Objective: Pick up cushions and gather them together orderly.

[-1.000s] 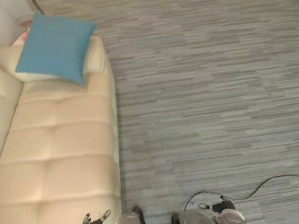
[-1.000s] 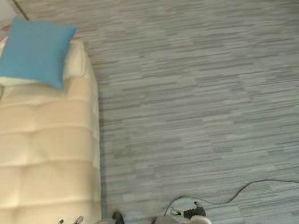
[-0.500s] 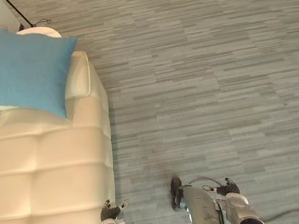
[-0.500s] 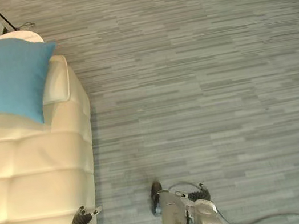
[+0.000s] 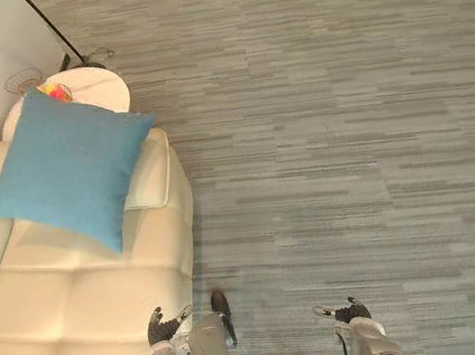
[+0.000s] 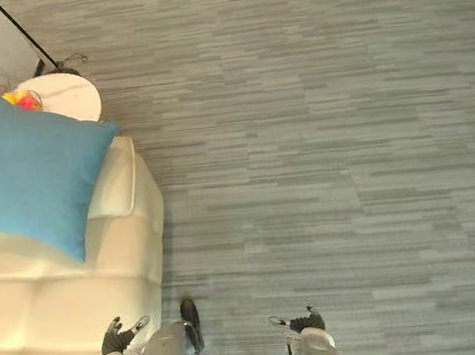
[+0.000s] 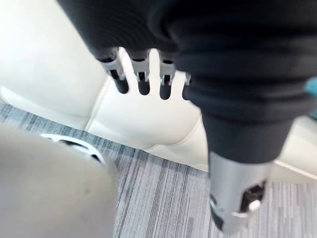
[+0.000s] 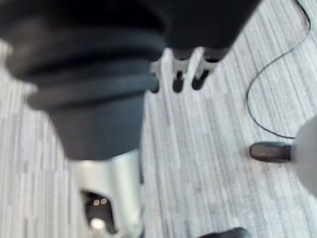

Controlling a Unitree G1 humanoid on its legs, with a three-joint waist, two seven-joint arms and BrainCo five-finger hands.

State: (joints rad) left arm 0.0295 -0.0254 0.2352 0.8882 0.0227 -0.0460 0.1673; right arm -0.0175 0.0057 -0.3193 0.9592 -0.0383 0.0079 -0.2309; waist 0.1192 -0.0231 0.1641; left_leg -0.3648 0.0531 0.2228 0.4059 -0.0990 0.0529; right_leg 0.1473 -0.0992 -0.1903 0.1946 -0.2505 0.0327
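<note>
A blue square cushion leans on the armrest end of a cream tufted sofa, standing on one corner. My left hand hangs low beside the sofa's front edge, fingers straight and holding nothing. My right hand hangs over the grey carpet, fingers relaxed and empty. Both hands are well short of the cushion.
A small round white side table with colourful items on it stands behind the sofa's armrest, next to a thin black pole by the wall. Striped grey carpet stretches wide to the right of the sofa.
The camera has moved: the whole scene shifted, the cushion and sofa now sit lower and nearer, and the side table shows more fully. Both hands stay hanging and empty.
</note>
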